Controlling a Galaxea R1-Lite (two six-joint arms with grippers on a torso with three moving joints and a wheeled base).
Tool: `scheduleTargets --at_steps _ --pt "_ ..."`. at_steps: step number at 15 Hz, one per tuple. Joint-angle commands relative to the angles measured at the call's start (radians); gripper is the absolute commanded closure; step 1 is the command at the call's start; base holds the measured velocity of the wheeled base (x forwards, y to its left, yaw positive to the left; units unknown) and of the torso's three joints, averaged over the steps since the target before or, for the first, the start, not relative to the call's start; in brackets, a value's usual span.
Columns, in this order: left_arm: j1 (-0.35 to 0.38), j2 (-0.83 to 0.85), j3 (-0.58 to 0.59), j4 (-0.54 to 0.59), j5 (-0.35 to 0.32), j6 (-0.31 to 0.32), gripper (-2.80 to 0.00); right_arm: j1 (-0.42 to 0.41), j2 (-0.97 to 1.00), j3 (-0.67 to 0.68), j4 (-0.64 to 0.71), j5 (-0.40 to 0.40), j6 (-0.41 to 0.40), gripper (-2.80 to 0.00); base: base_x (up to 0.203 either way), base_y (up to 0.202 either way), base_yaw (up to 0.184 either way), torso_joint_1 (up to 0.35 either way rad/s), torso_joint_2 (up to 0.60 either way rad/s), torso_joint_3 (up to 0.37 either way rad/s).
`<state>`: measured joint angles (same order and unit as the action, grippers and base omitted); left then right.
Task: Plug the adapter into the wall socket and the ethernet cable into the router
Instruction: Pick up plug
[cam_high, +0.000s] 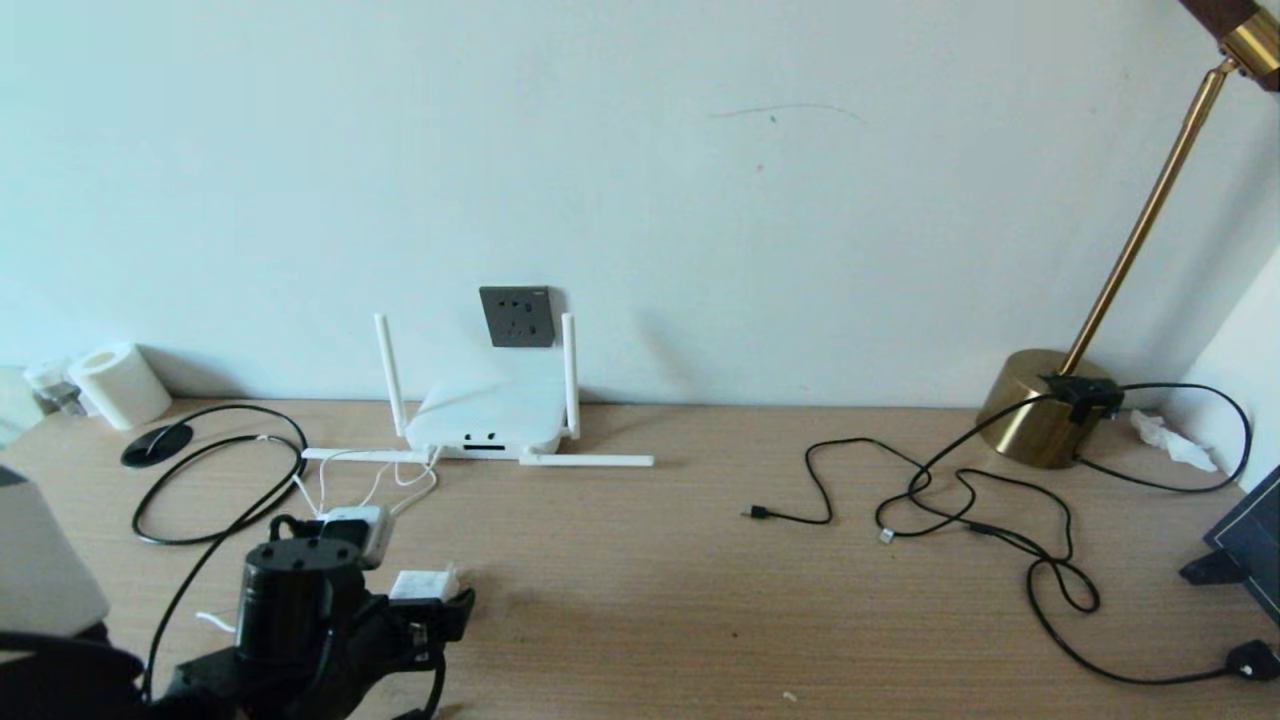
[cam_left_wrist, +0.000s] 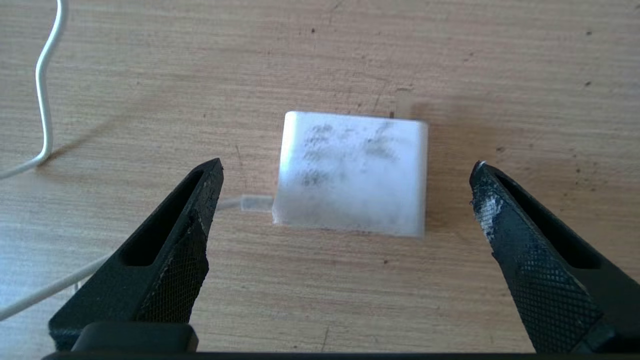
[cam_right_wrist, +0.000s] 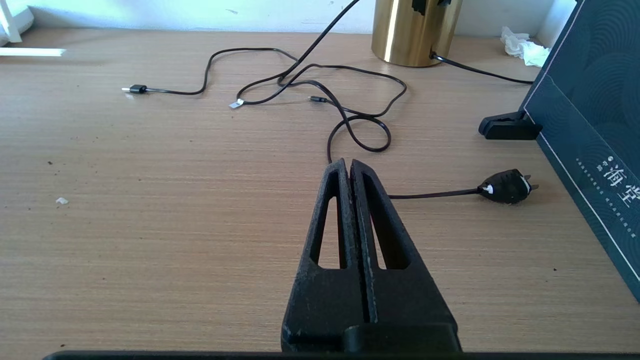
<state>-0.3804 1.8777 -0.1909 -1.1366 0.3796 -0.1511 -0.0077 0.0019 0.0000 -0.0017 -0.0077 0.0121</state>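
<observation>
Left wrist view shows the left gripper (cam_left_wrist: 345, 172) spread wide around 1 small white cube-shaped adapter (cam_left_wrist: 351, 172); right wrist view shows the right gripper (cam_right_wrist: 350, 167) closed, empty.

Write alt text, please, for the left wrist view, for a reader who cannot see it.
The open left gripper hovers over the white adapter, which lies on the wooden table between its two black fingers without touching either. The adapter's thin white cord trails away across the wood.

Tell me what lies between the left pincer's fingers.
In the left wrist view, the adapter lies on the wooden desk between the open left pincer's fingers, touching neither; bare desk shows on both sides of it.
</observation>
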Motion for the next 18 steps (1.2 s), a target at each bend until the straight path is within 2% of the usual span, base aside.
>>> scheduleTargets --at_steps 1,12,13,16,18 --pt "0.0 0.006 0.001 -0.006 0.002 -0.001 -2.8 0.0 0.0 0.0 0.0 0.0 0.0 0.0 0.0 0.0 0.0 0.0 0.0 0.0" --pt "0.0 0.069 -0.055 -0.005 0.001 0.006 -2.8 0.0 0.0 0.0 0.0 0.0 0.0 0.0 0.0 0.0 0.0 0.0 0.0 0.0" --pt "0.0 0.07 -0.059 -0.005 0.001 0.007 0.0 0.0 0.0 0.0 0.0 0.0 0.0 0.0 0.0 0.0 0.0 0.0 0.0 0.0" --pt "0.002 0.07 -0.065 -0.005 0.001 0.009 0.0 0.0 0.0 0.0 0.0 0.0 0.0 0.0 0.0 0.0 0.0 0.0 0.0 0.0" --pt "0.009 0.063 -0.058 -0.005 0.001 0.05 0.0 0.0 0.0 0.0 -0.001 0.0 0.0 0.0 0.0 0.0 0.0 0.0 0.0 0.0"
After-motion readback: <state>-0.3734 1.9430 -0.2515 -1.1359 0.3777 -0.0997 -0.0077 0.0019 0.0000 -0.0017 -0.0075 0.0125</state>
